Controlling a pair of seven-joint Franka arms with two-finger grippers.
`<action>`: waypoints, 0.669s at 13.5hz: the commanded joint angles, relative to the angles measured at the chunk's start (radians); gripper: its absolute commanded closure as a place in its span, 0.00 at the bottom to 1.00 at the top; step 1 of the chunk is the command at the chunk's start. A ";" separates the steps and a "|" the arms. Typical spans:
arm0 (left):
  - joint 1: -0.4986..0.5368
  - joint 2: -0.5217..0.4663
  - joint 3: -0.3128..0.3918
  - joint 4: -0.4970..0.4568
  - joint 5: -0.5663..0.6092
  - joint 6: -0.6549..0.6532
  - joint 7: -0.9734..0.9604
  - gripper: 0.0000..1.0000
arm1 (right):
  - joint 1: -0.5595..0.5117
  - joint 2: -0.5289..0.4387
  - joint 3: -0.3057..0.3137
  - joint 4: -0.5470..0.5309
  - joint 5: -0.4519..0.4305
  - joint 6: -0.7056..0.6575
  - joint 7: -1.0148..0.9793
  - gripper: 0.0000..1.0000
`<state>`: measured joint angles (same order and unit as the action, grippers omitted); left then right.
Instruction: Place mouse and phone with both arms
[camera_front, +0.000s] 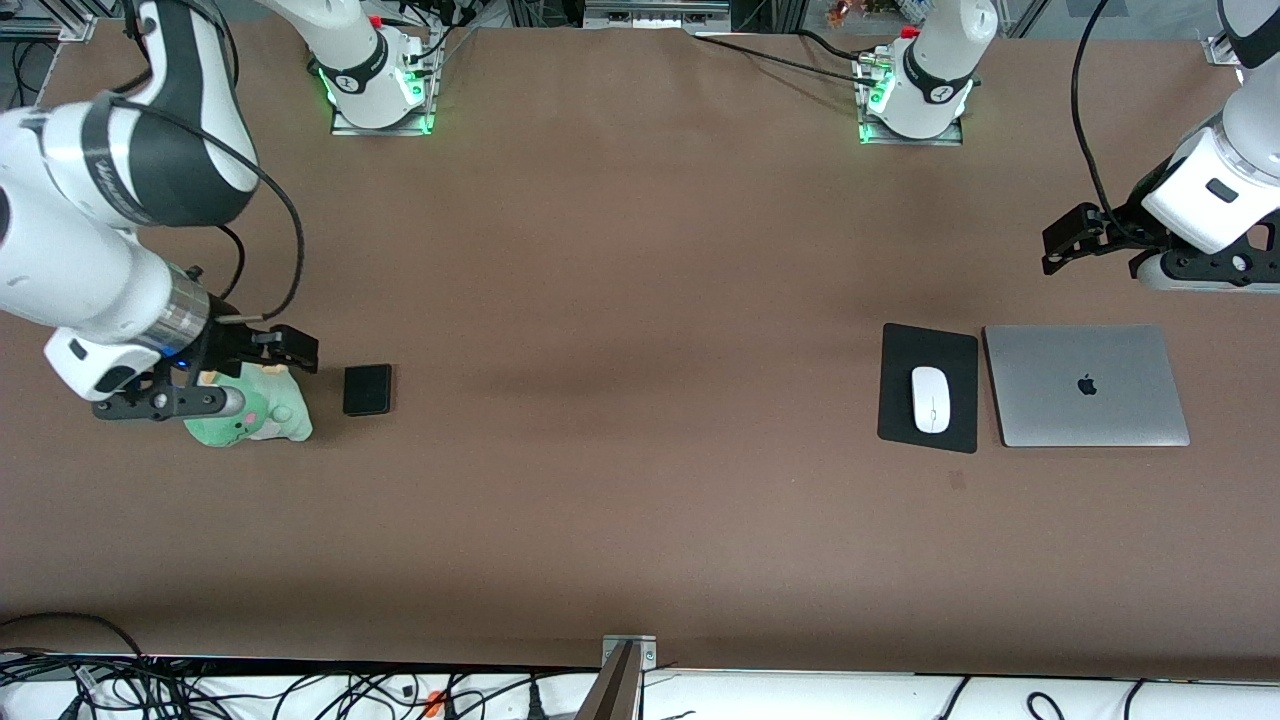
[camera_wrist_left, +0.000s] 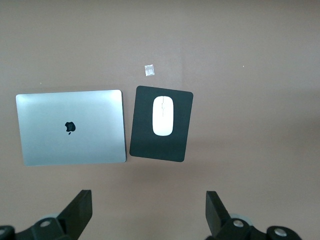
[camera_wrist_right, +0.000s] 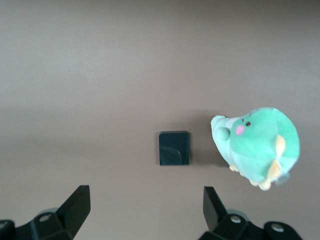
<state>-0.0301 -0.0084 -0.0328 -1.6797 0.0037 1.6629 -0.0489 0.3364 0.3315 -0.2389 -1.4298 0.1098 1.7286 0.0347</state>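
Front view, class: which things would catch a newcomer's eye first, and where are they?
A silver laptop lies closed toward the left arm's end of the table, with the white mouse on a black mouse pad beside it. At the right arm's end, a green plush toy sits beside the black phone, under the right gripper.

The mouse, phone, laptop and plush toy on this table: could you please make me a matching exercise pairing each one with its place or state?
Things:
1. mouse
2. phone
3. laptop
4. plush toy

Places or states:
A. closed, beside the mouse pad
B. partly under the right gripper
C. lying on the mouse pad
D. flat on the bare table, beside the plush toy

Pairs: 1-C, 2-D, 3-A, 4-B
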 joint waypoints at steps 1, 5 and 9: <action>0.003 0.012 -0.004 0.032 0.004 -0.026 0.012 0.00 | -0.011 0.023 0.001 0.129 0.016 -0.130 0.005 0.00; 0.003 0.012 -0.004 0.034 0.004 -0.026 0.014 0.00 | -0.039 0.011 -0.014 0.150 0.016 -0.133 0.001 0.00; 0.003 0.008 -0.006 0.034 0.002 -0.026 0.014 0.00 | -0.048 -0.066 -0.014 0.137 0.001 -0.158 0.060 0.00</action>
<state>-0.0302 -0.0077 -0.0332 -1.6763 0.0037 1.6628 -0.0489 0.3023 0.3130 -0.2595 -1.2912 0.1095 1.6017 0.0530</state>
